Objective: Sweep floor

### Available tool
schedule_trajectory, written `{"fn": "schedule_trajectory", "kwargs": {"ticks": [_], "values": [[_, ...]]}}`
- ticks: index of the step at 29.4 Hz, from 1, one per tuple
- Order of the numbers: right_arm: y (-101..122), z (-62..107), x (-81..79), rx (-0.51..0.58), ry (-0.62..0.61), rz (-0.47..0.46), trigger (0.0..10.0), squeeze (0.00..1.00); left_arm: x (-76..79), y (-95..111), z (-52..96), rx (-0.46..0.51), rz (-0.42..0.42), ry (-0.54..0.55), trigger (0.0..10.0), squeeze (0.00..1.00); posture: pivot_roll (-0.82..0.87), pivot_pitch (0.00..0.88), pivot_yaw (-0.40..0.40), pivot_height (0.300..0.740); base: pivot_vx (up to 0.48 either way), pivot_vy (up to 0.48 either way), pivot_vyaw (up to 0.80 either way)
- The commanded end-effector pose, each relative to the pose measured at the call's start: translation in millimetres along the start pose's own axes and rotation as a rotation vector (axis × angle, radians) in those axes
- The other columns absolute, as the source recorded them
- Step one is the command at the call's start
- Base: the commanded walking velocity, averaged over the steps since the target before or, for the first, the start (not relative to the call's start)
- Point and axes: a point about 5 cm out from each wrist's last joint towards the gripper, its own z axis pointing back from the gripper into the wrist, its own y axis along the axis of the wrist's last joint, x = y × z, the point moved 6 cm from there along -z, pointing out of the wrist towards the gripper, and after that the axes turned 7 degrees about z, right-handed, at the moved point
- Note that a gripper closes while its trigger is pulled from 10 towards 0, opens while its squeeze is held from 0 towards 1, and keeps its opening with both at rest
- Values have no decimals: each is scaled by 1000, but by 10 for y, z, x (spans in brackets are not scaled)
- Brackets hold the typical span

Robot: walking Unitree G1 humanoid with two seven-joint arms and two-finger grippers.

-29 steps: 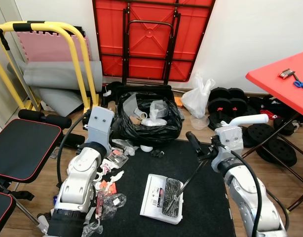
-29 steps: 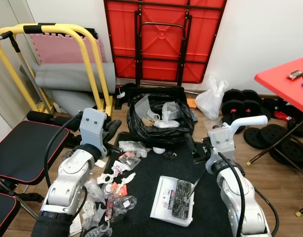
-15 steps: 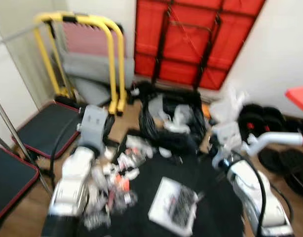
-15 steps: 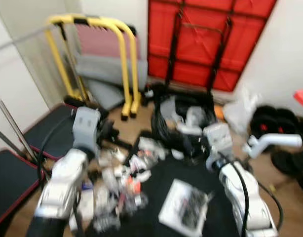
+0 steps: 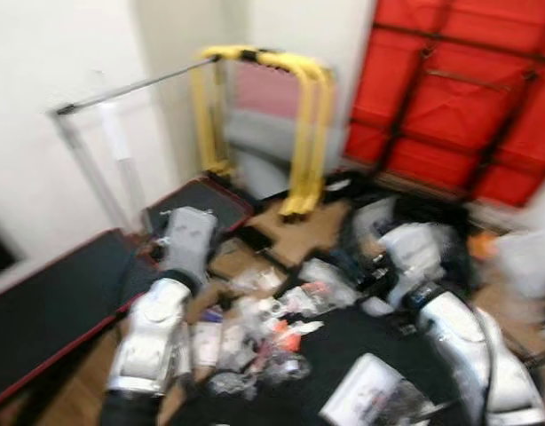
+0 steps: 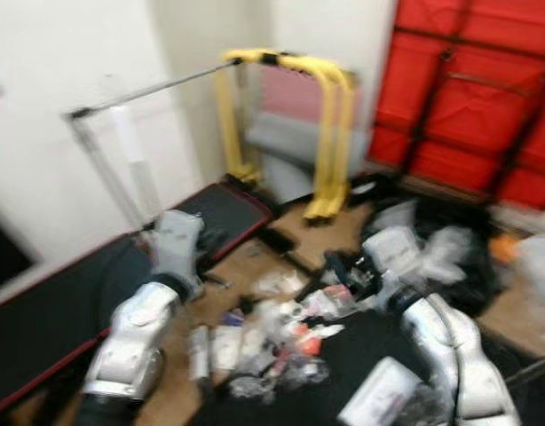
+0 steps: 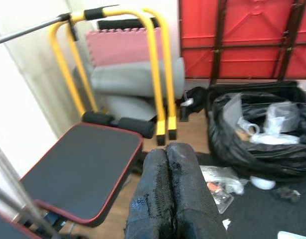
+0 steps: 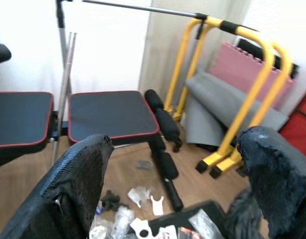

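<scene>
Floor (image 6: 255, 266) of light wood, seen blurred in both eye views. Red folded table (image 5: 459, 98) leans on the far wall; a yellow frame (image 5: 295, 115) stands beside it, with a pink foam mat (image 7: 128, 47) and grey rolled mat (image 7: 138, 79) behind its legs. Padded black bench (image 7: 85, 167) with red edging sits at the robot's left, a second pad (image 8: 21, 117) next to it under a steel bar (image 8: 138, 8).

Black mat (image 5: 343, 351) covers the floor in front of the robot. Black rubbish bag (image 7: 252, 134), open and holding pale waste, lies on the floor below the red table. Litter (image 5: 264, 333), a scatter of wrappers and plastic scraps, is spread on the wood and the near edge of the black mat, between the two arms. White dustpan (image 5: 366, 404) lies on the black mat close to the right arm; detail is lost to blur.

Left gripper (image 7: 168, 194): jaws pressed together, nothing between them, held above the floor near the bench. Right gripper (image 8: 178, 169): jaws spread wide and released, raised over the litter, with nothing between the fingers (image 8: 80, 174).
</scene>
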Motion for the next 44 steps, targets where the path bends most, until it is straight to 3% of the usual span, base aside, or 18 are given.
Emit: {"fn": "schedule_trajectory", "kwargs": {"ticks": [1, 12, 20, 27, 44], "values": [[-22, 1, -80, -2, 30, -27, 10000, 0, -36, -55, 10, -25, -35, 2, 10000, 0, -170, 7, -104, 740, 0, 0, 800], [-23, -5, -72, 1, 22, -67, 10000, 0, -21, -69, 6, -39, -22, -20, 10000, 0, -169, 10, -104, 740, 0, 0, 800], [-107, -32, 114, -42, -93, -71, 10000, 0, 19, -78, 7, -48, 32, -55, 10000, 0, -171, 14, -112, 740, 0, 0, 384], [-9, -23, 60, 7, -57, -121, 10000, 0, 38, -71, 11, -48, 46, -68, 10000, 0, -177, 17, -113, 740, 36, 0, 0], [1, -29, 19, 2, -35, -131, 10000, 0, 75, -61, 12, -48, 38, -91, 10000, 0, -180, 18, -115, 740, 295, 0, 376]]}}
